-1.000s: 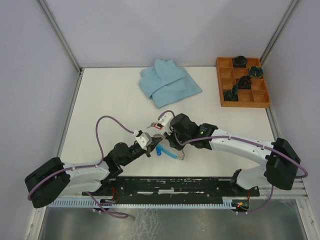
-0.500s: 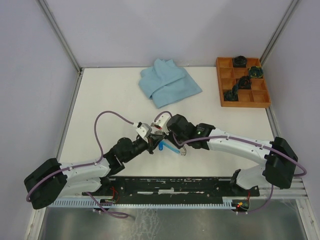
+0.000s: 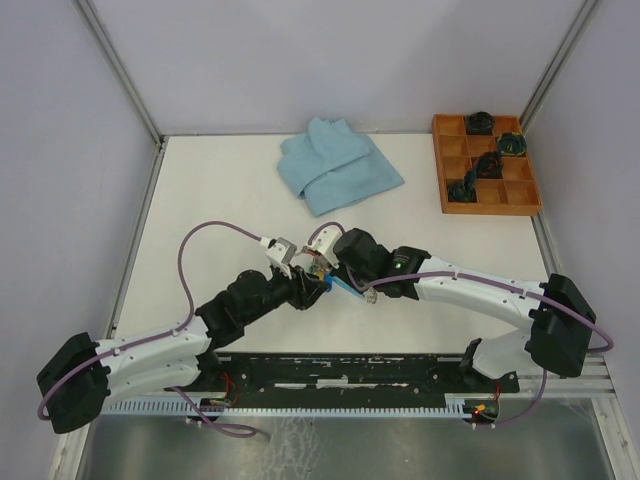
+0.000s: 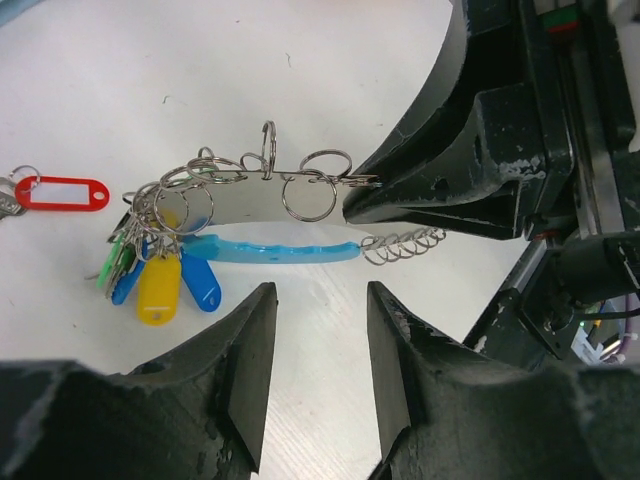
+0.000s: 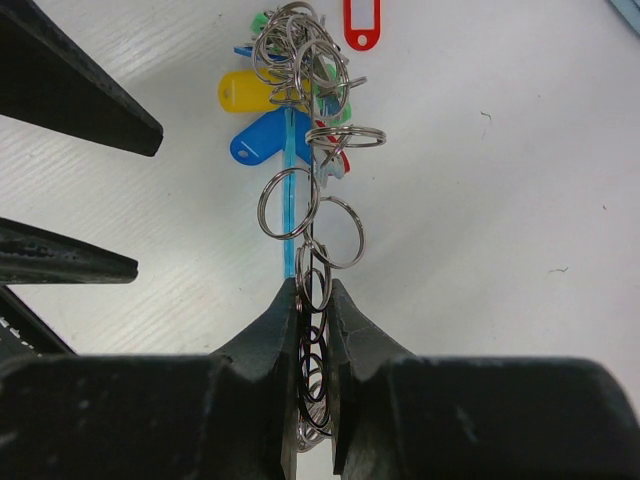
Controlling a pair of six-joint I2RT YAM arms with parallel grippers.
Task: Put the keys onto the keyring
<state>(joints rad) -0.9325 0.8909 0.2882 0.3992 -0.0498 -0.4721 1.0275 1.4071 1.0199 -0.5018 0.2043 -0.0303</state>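
Observation:
The keyring [image 4: 270, 250], a grey coiled loop with a light-blue segment, hangs just above the table. My right gripper [image 5: 313, 290] is shut on its coil end, with several small split rings strung along it [image 5: 300, 200]. Keys with yellow [image 4: 160, 290], blue [image 4: 200, 285] and green [image 4: 115, 265] tags bunch at the far end. Another key with a red tag [image 4: 60, 193] lies loose on the table beyond them. My left gripper [image 4: 318, 310] stands open just short of the blue segment, with nothing between its fingers. In the top view both grippers [image 3: 305, 285] [image 3: 335, 272] meet mid-table.
A folded light-blue cloth [image 3: 335, 165] lies at the back centre. A wooden compartment tray [image 3: 485, 205] with dark objects stands at the back right. The arms' black base rail [image 3: 350, 370] runs along the near edge.
My left gripper has opened but stayed almost in place. The right gripper has kept its hold and shifted only slightly.

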